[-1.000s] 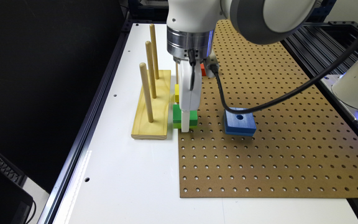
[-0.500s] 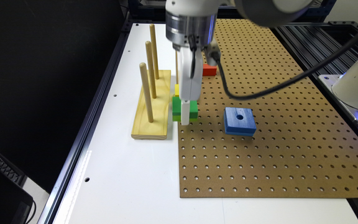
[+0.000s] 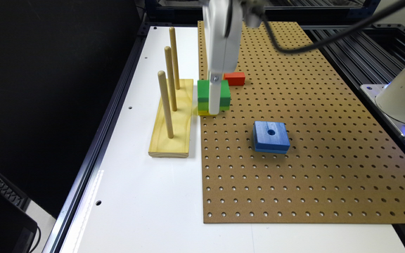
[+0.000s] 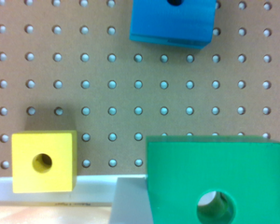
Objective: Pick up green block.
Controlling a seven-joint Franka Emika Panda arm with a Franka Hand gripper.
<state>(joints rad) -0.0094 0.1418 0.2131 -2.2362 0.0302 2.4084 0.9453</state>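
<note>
gripper (image 3: 215,105) clamped on green block (image 3: 213,94), raised | yellow block (image 4: 44,161) just under/beside it | blue block (image 3: 271,136) nearby | red block (image 3: 234,78) behind | peg stand (image 3: 172,119) beside, 3 pegs | 1 of each block

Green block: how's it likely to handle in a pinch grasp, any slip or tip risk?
The green block looks like solid painted wood with flat square sides, so it is probably rigid and unlikely to roll. Its smooth painted faces may be a bit slippery under the hand. It looks small, so likely light; the round centre hole seen in the wrist view trims little.
</note>
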